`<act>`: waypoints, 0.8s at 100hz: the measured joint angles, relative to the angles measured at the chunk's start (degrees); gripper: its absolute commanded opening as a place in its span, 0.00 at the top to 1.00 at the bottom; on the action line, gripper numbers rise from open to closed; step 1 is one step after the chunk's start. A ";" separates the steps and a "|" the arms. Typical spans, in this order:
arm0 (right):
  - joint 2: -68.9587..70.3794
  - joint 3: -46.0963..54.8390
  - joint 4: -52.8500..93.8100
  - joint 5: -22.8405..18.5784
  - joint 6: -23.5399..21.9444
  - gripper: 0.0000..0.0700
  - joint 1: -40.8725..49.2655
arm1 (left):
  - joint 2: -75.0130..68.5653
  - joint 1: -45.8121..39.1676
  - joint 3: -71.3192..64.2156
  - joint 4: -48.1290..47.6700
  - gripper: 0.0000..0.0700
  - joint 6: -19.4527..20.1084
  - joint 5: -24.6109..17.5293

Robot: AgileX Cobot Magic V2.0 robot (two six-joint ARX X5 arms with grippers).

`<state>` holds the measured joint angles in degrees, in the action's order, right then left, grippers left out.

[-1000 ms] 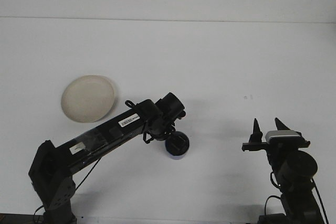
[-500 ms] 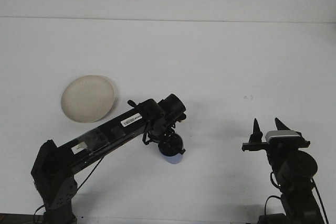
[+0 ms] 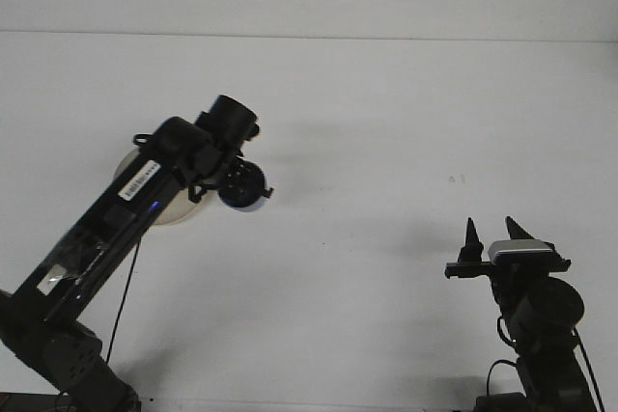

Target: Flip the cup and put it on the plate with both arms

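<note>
The left tool (image 3: 235, 183) is closed around a small dark cup with a pale blue base or rim (image 3: 241, 186), and carries it in the air, clear of the white surface (image 3: 386, 123). The cup looks roughly upright, its round top facing up and its pale blue part below, though the black fingers cover too much of it to tell which end is the mouth.

The relation that matters is between the cup and the round cream-coloured plate (image 3: 159, 190). The plate lies on the left part of the surface, mostly hidden under the black left arm, with only its left side and lower rim showing. The held cup hangs just beside the plate's right rim, about in line with its middle, not yet above it. So the plate lies to the left of the tool, and about as far from the near edge. A short carry that way, then a lowering, would seem to finish the placing.

The right tool (image 3: 491, 234) stands well apart, near the right near corner of the surface, its two pointed fingers spread and aimed upward with nothing between them. The left arm is by far the nearer to the plate
</note>
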<state>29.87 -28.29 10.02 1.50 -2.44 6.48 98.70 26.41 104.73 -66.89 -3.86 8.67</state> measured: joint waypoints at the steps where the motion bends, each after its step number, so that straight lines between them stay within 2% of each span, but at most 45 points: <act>1: 0.00 0.00 0.00 0.00 0.00 0.42 0.00 | -0.17 -0.96 0.02 -0.04 0.98 0.09 0.09; 20: 0.00 0.00 0.00 0.00 0.00 0.42 0.00 | 0.33 -12.39 -0.11 -0.55 0.98 0.85 0.31; 42: 0.00 0.00 0.00 0.00 0.00 0.42 0.00 | 0.83 -21.18 -0.11 1.81 0.98 1.42 0.35; 80: 0.00 0.00 0.00 0.00 0.00 0.42 0.00 | 6.19 -26.86 -0.11 3.15 0.98 1.44 0.39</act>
<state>29.87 -28.29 10.02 1.50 -2.44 6.48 104.88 -0.45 104.62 -63.75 -2.42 9.06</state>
